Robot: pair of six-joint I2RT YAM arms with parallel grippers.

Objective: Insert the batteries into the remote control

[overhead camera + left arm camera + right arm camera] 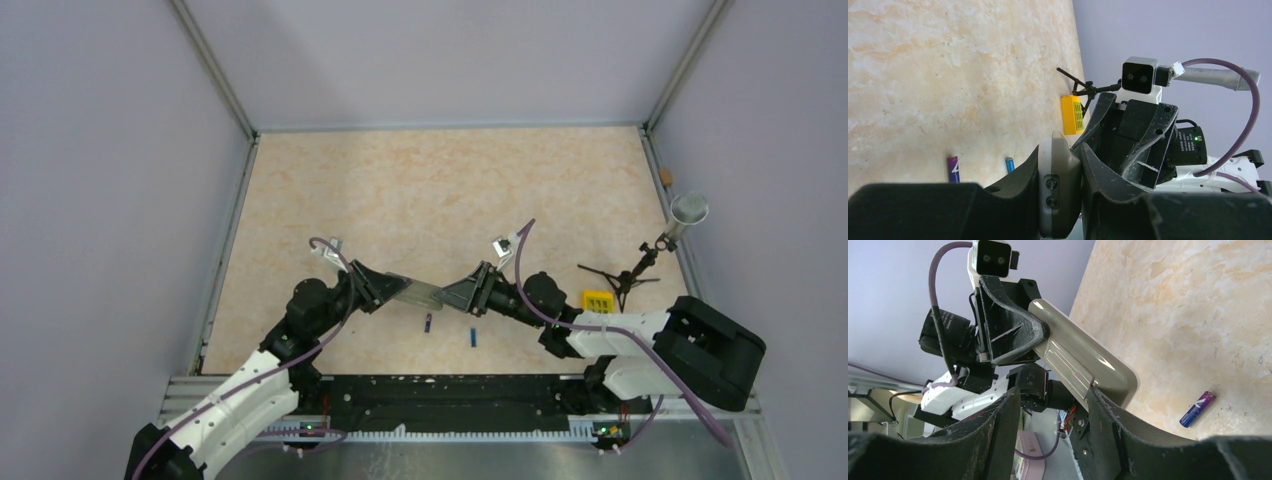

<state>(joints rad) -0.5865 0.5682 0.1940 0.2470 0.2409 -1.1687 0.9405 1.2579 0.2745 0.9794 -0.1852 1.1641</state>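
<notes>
The left claw (385, 286) is closed on one end of the remote (420, 293), pinching it across its thin faces and holding it clear of the worktop (450, 190). The remote runs from there toward the other arm, grey back showing in the right wrist view, with a seam across it where the battery cover seems to sit.

It looks light and rigid: a smooth, glossy plastic shell that should not bend but could slide or pivot in a pinch at one end. A hold further from the cover, square across the body, would probably stand up best to a push.

Below the remote, on the worktop, lie the left battery (428, 322) and the right battery (472, 336), near each other but apart, and touching neither claw. They are slim, hard and round, so likely to roll or squirt out of a grip. Taking one across its middle, jaws square to its length, looks safest. Which end is which cannot be read here.

The right claw (462, 293) meets the remote's free end. Its jaws stand partly apart with nothing between them, and one fingertip (1093, 400) rests at the edge of the cover. Whether it presses there I cannot tell.
</notes>
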